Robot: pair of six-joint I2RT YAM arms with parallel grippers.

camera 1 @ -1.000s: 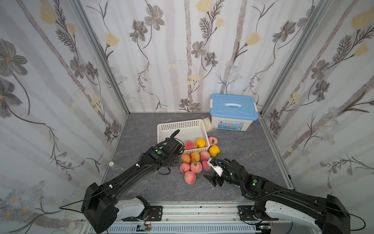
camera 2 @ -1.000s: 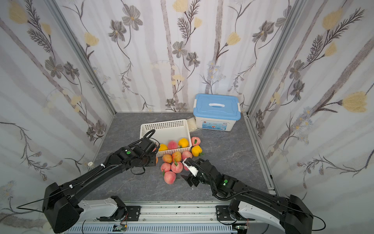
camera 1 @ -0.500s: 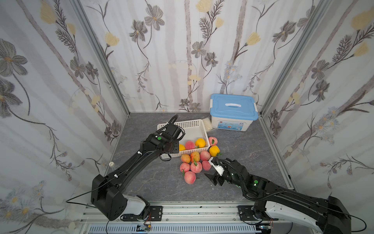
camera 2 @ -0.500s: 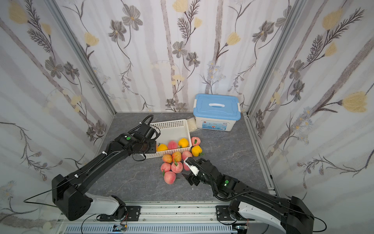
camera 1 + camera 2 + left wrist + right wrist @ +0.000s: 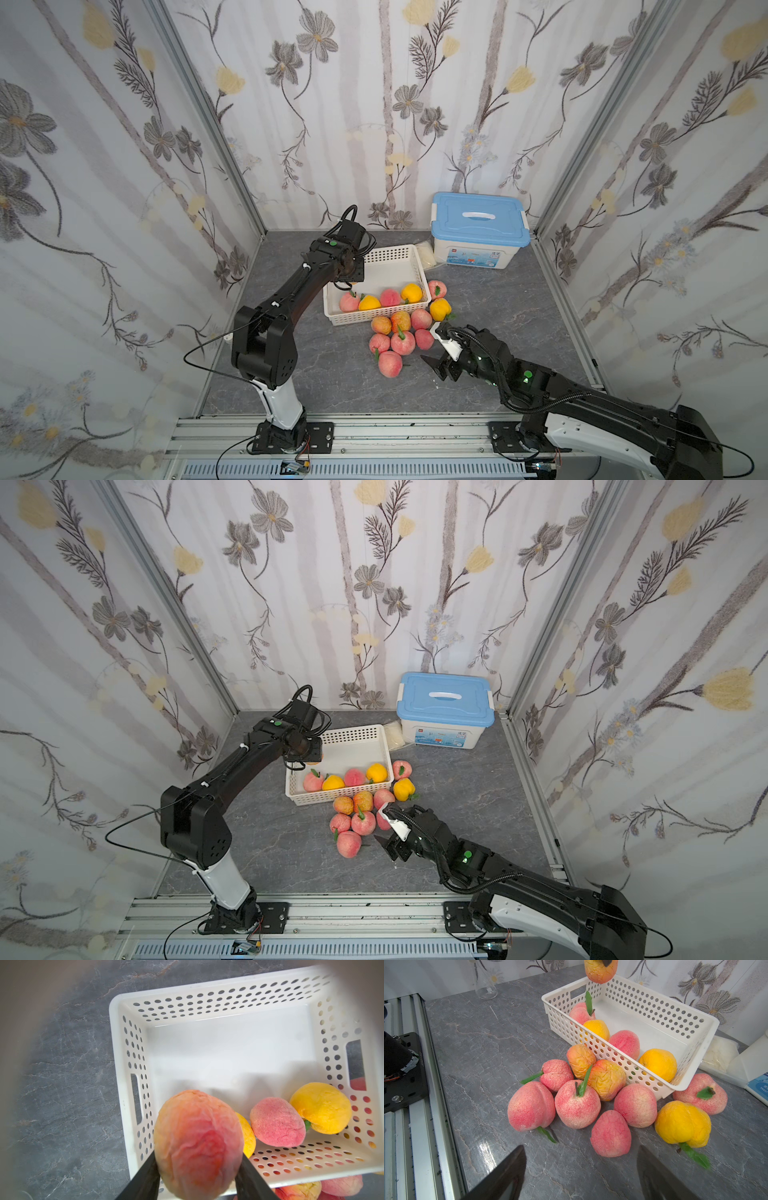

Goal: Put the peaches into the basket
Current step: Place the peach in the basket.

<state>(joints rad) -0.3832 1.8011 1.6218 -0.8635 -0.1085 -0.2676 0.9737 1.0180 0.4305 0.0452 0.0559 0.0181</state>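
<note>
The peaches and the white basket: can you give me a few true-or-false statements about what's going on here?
1. The left gripper holds a peach over the basket. True.
2. The basket is empty. False: four peaches lie in it.
3. Both grippers are clamped on fruit. False: the right gripper is open and empty.
4. The blue-lidded box is closed. True.
</note>
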